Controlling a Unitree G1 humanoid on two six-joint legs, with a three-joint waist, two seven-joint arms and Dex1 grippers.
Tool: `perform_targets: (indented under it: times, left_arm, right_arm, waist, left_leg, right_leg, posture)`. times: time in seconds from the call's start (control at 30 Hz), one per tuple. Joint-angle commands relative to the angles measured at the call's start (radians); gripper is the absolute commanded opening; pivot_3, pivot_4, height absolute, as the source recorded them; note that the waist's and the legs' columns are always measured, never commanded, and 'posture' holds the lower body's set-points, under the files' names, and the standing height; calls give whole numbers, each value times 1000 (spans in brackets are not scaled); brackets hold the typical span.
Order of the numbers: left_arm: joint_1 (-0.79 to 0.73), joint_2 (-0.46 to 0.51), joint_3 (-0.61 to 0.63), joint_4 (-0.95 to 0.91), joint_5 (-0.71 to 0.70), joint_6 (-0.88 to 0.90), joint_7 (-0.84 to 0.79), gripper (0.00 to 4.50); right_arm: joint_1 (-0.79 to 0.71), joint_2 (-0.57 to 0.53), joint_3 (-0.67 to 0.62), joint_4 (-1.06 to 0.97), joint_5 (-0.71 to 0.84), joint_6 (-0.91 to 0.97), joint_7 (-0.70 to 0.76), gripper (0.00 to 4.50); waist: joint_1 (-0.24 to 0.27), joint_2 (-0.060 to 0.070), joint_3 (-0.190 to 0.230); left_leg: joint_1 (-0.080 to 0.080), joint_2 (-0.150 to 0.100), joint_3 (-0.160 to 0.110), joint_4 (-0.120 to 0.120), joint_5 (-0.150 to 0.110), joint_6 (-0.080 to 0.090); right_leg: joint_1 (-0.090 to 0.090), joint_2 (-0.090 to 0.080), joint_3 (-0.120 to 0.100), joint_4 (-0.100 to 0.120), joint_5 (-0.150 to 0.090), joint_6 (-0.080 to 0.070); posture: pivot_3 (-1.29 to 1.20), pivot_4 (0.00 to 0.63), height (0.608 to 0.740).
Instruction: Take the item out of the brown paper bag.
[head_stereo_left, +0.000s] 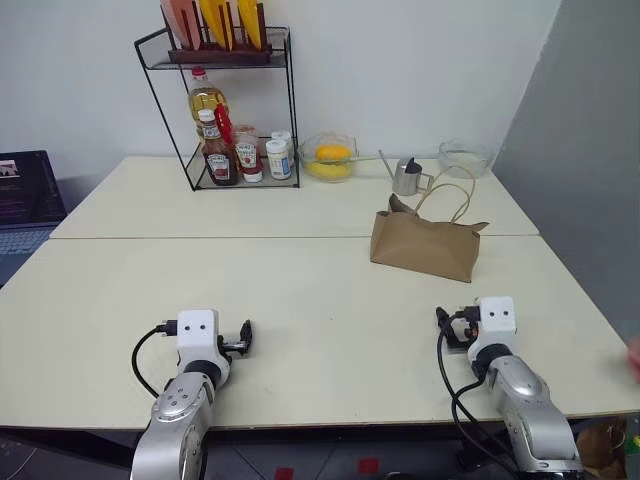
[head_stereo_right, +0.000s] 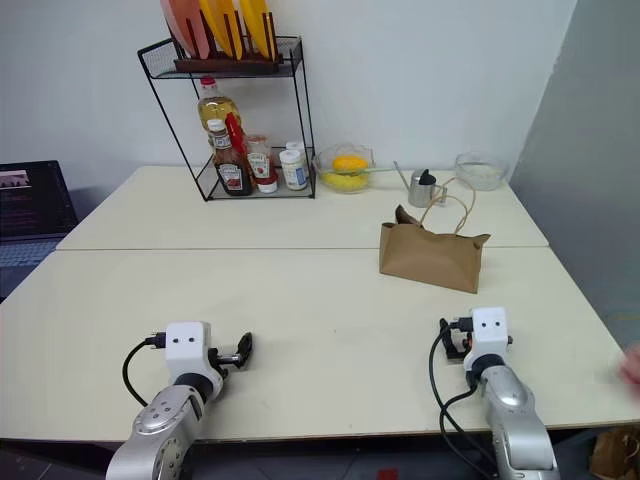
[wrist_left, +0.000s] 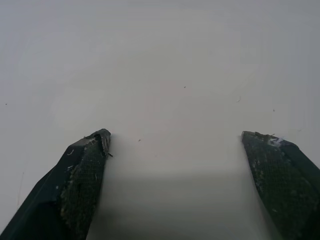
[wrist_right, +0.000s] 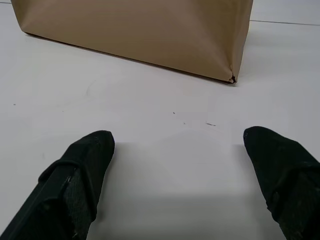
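Observation:
The brown paper bag (head_stereo_left: 425, 245) stands upright on the right half of the table, creased, its beige loop handles (head_stereo_left: 455, 197) sticking up. The item is hidden from me. My right gripper (wrist_right: 179, 136) hovers low over the table a short way in front of the bag (wrist_right: 135, 30), open, with bare tabletop between its fingers. My left gripper (wrist_left: 175, 136) hangs over the near left part of the table, far from the bag, open and empty. Both hands show near the table's front edge, the left hand (head_stereo_left: 197, 335) and the right hand (head_stereo_left: 492, 318).
A black wire rack (head_stereo_left: 225, 110) with sauce and oil bottles stands at the back left. Behind the bag are a glass bowl of yellow fruit (head_stereo_left: 330, 157), a small metal jug (head_stereo_left: 407, 177) and a clear bowl (head_stereo_left: 465, 157). A laptop (head_stereo_left: 25, 190) sits far left.

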Motion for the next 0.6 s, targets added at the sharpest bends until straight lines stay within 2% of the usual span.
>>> perform_targets:
  times: [0.03,0.6]
  left_arm:
    - [-11,5,3,-18,14,-19,13,4448]
    - [-3,22,-16,-59,-17,-22,-59,4448]
  right_arm:
    - [6,1,-12,-42,-4,-13,-15,4500]
    - [9,-28,17,-86,-24,-1,5,4500]
  waist:
    - [0,0,0]
    - [0,0,0]
  left_leg:
    - [0,0,0,0,0,0]
    - [0,0,0,0,0,0]
  right_leg:
    - [0,0,0,0,0,0]
    - [0,0,0,0,0,0]
  posture:
    - [0,150,740]
    - [0,150,740]
